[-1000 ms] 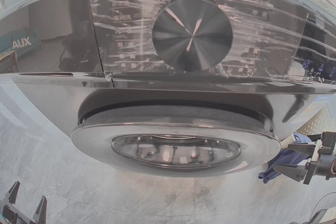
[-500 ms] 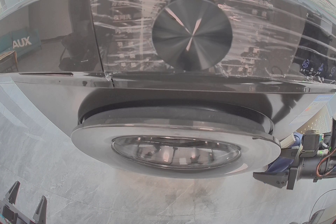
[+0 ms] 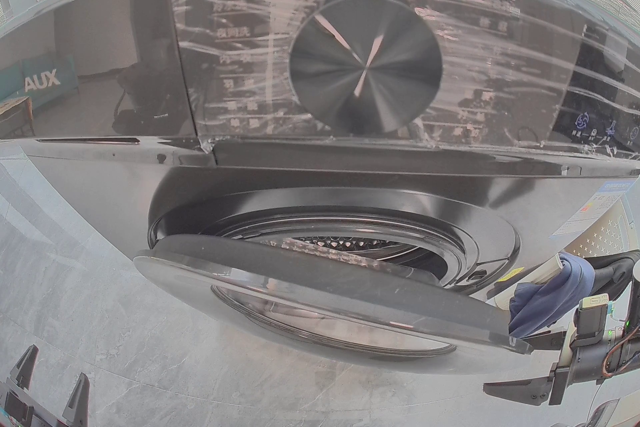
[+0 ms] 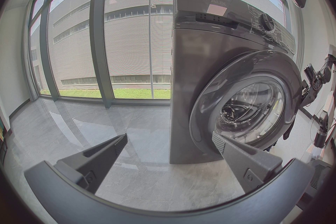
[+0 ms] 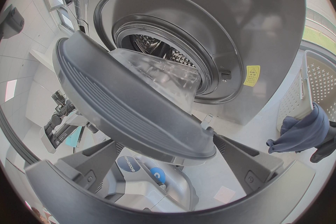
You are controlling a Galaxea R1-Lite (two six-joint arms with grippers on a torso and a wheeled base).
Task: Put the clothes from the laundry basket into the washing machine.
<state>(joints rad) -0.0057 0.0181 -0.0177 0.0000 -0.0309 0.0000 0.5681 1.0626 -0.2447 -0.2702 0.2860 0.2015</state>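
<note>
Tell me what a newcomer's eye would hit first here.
The round door of the washing machine stands ajar, showing the drum behind it, with the right gripper open around the door's free edge. Above sits a big dial, and to the right a blue garment drapes over the laundry basket.

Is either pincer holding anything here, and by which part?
Nothing gripped: right pincer, open, straddles the washer door at its free edge; left pincer open, empty.
</note>
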